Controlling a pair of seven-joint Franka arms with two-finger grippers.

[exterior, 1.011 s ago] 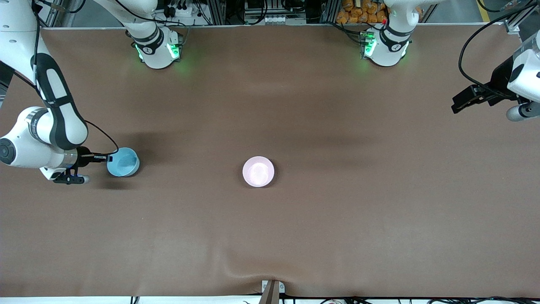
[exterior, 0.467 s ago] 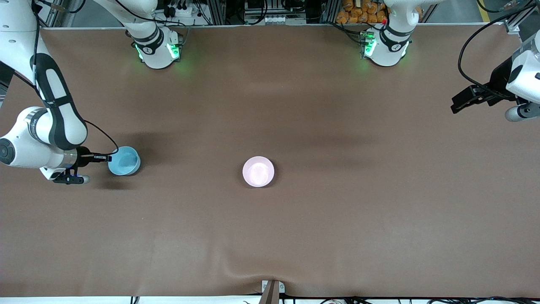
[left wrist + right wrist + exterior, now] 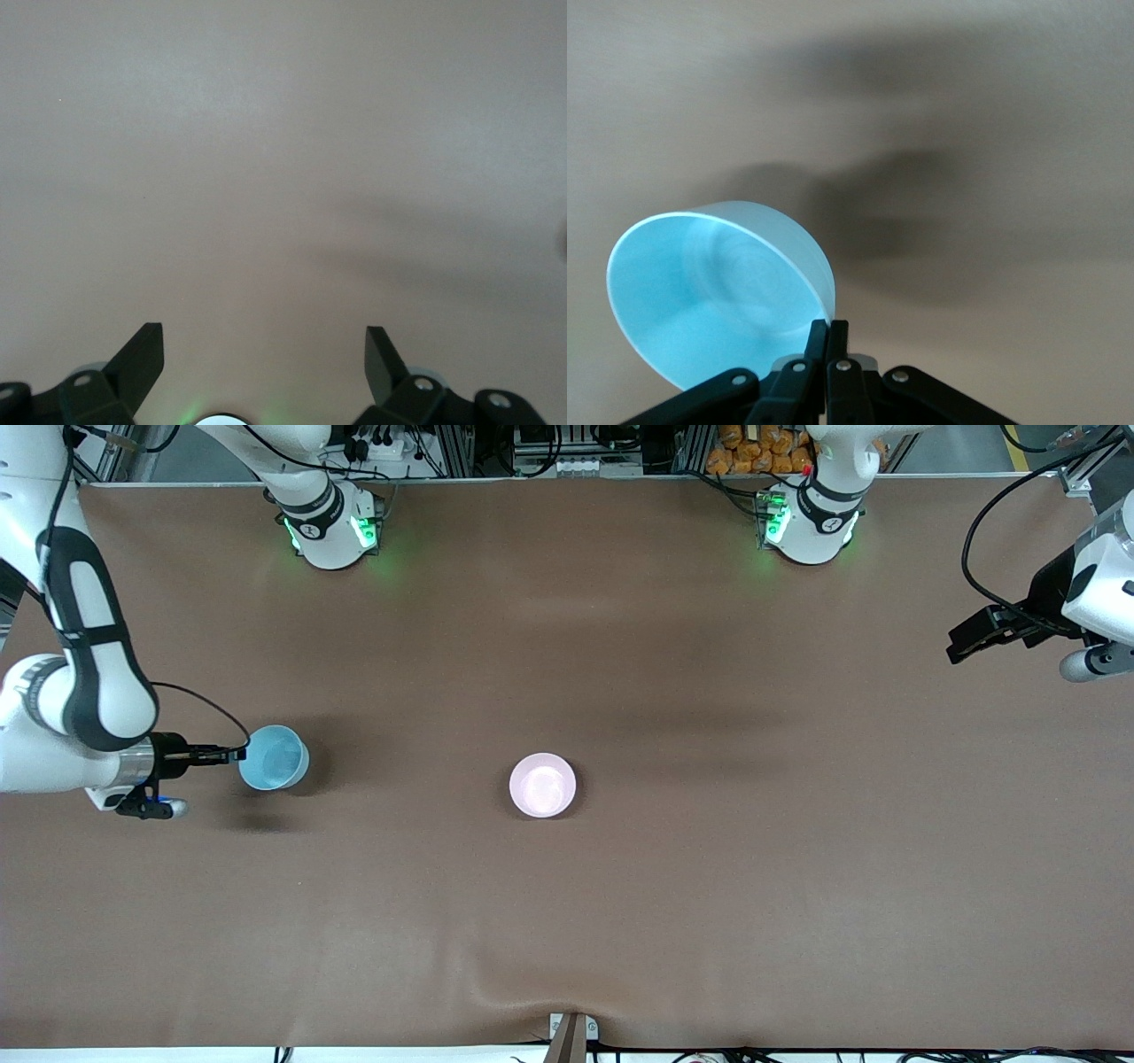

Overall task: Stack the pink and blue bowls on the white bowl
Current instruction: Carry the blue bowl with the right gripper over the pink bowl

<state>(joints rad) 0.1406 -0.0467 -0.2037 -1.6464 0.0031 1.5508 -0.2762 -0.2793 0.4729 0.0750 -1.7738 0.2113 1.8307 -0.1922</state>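
1. The desk (image 3: 620, 921) is bare but for two visible bowls. The pink bowl (image 3: 542, 785) sits upright at mid-desk; its rim looks white, so it seems to rest in the white bowl already, though I cannot be sure.
2. The left arm waits over its own end of the desk, its gripper (image 3: 264, 354) hanging with fingers spread on nothing.
3. The right gripper (image 3: 232, 755) is over the right arm's end of the desk, fingers pressed together on the rim of the blue bowl (image 3: 274, 757). The bowl is lifted and tipped, its shadow lying apart from it on the desk.
4. The step in hand looks to be carrying blue across to pink. Travel level and slowly: a one-point rim pinch lets a light bowl swing or slip.
5. Bring the bowl upright before lowering, centre it over pink, and descend until the walls nest.
6. Release only once it is seated; letting go early risks a skewed stack or knocking pink.
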